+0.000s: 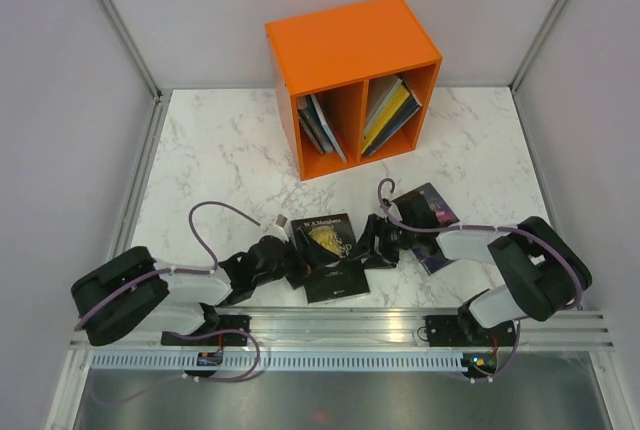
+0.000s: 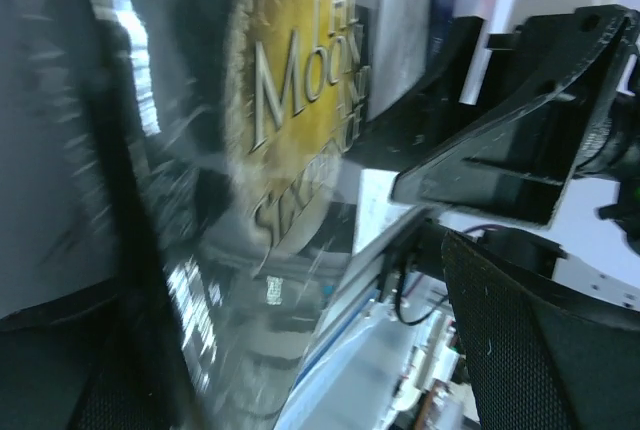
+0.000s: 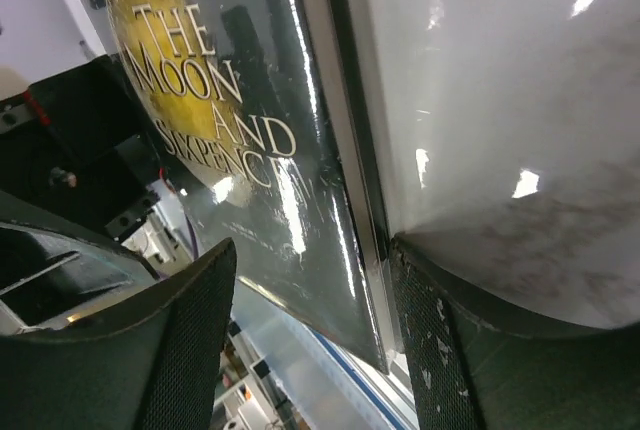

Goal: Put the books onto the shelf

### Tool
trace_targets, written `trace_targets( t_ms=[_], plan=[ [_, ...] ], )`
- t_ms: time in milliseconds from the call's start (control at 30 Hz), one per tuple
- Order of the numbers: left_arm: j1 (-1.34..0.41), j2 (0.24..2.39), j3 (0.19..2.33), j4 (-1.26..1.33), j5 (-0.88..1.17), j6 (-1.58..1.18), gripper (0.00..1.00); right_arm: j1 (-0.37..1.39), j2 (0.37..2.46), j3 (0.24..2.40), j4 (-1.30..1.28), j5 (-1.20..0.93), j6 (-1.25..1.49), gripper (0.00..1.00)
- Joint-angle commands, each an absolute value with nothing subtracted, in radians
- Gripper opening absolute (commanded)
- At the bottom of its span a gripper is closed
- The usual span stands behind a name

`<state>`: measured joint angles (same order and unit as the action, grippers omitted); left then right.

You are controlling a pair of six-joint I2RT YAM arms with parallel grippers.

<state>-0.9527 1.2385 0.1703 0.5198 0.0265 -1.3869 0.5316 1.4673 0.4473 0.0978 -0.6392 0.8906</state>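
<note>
Black paperback (image 1: 330, 255), "The Moon and Sixpence", flat on the marble worktop (image 1: 220, 160) in front of the orange shelf (image 1: 345, 45). Left end effector (image 1: 292, 268) spread wide at its left edge — right end effector (image 1: 376, 243) half-spread at the right edge. Purple-galaxy book (image 1: 432, 205) under the right arm. Other books (image 1: 388, 110) leaning in both compartments.

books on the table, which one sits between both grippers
The black Moon and Sixpence book; the purple-galaxy book lies farther right.
</note>
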Motion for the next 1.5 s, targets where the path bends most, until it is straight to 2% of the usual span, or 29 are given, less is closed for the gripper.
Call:
trace_targets(
  t_ms=[0, 167, 267, 367, 400, 433, 467, 500, 533, 567, 700, 867, 967, 1067, 1233, 1300, 1467],
  plan=[
    [-0.985, 1.435, 0.113, 0.717, 0.067, -1.472, 1.00, 0.591, 1.563, 0.371, 0.161, -0.548, 0.911, 0.68],
    [-0.994, 1.441, 0.166, 0.766, 0.046, -1.496, 0.95, 0.589, 1.542, 0.354, 0.131, -0.525, 0.890, 0.67],
    [-0.996, 1.327, 0.227, 0.571, 0.031, -1.432, 0.92, 0.591, 1.508, 0.357, 0.104, -0.506, 0.884, 0.67],
    [-0.996, 1.178, 0.294, 0.318, 0.003, -1.353, 0.83, 0.591, 1.464, 0.391, 0.017, -0.473, 0.859, 0.67],
    [-0.996, 1.143, 0.313, 0.219, -0.023, -1.339, 0.71, 0.589, 1.447, 0.405, 0.002, -0.463, 0.841, 0.67],
    [-0.996, 1.099, 0.317, 0.178, -0.035, -1.325, 0.64, 0.591, 1.439, 0.419, -0.029, -0.459, 0.833, 0.67],
    [-0.996, 1.033, 0.322, 0.138, -0.061, -1.312, 0.39, 0.591, 1.436, 0.446, -0.063, -0.448, 0.827, 0.67],
    [-0.996, 0.999, 0.327, 0.096, -0.075, -1.307, 0.23, 0.591, 1.428, 0.462, -0.081, -0.445, 0.822, 0.68],
    [-0.996, 0.970, 0.330, 0.030, -0.086, -1.298, 0.09, 0.591, 1.425, 0.477, -0.101, -0.437, 0.812, 0.67],
    [-0.996, 0.922, 0.333, 0.000, -0.107, -1.284, 0.02, 0.591, 1.421, 0.506, -0.135, -0.433, 0.805, 0.67],
    [-0.996, 0.859, 0.385, -0.129, -0.138, -1.229, 0.02, 0.591, 1.364, 0.584, -0.227, -0.400, 0.787, 0.68],
    [-0.997, 0.899, 0.535, -0.205, -0.208, -1.106, 0.02, 0.589, 1.289, 0.684, -0.357, -0.345, 0.767, 0.68],
    [-1.003, 0.983, 0.627, -0.207, -0.280, -1.013, 0.02, 0.586, 1.223, 0.725, -0.435, -0.299, 0.756, 0.69],
    [-1.015, 1.095, 0.821, -0.195, -0.352, -0.915, 0.02, 0.583, 1.158, 0.750, -0.498, -0.276, 0.746, 0.70],
    [-1.037, 1.258, 1.047, -0.181, -0.374, -0.871, 0.02, 0.577, 1.095, 0.739, -0.554, -0.255, 0.755, 0.70],
    [-1.057, 1.333, 1.159, -0.178, -0.597, -0.812, 0.02, 0.574, 1.063, 0.733, -0.577, -0.241, 0.756, 0.71],
    [-1.066, 1.477, 1.388, -0.209, -0.744, -0.704, 0.02, 0.560, 1.011, 0.713, -0.621, -0.230, 0.755, 0.71]
  ],
)
